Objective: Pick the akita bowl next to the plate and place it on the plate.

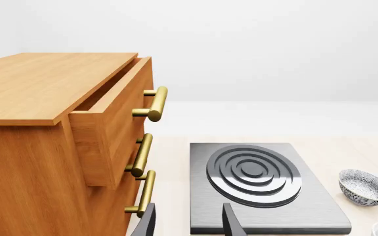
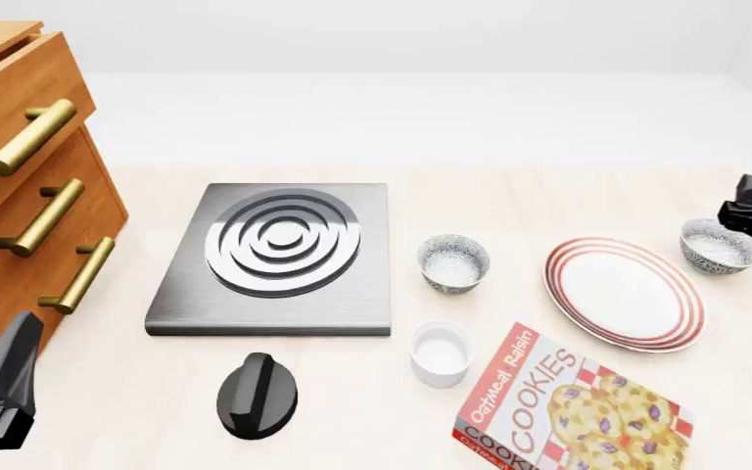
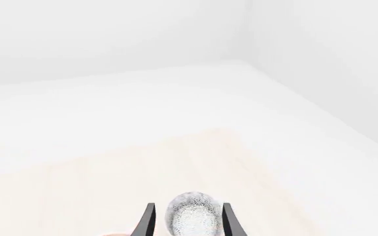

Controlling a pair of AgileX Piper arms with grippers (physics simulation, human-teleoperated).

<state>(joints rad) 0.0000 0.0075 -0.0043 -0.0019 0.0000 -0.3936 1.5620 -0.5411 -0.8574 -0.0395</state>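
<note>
Right hand hangs over the akita bowl, fingers spread wide, bowl framed between them, nothing held. Bowl sits on the counter just beside the plate, on its far right side. Step, as I read it: approach, pre-grasp. Next: descend, close on the rim, lift, carry to the plate. Left hand is parked open and empty near the cabinet. A second alike bowl stands left of the plate.
</note>
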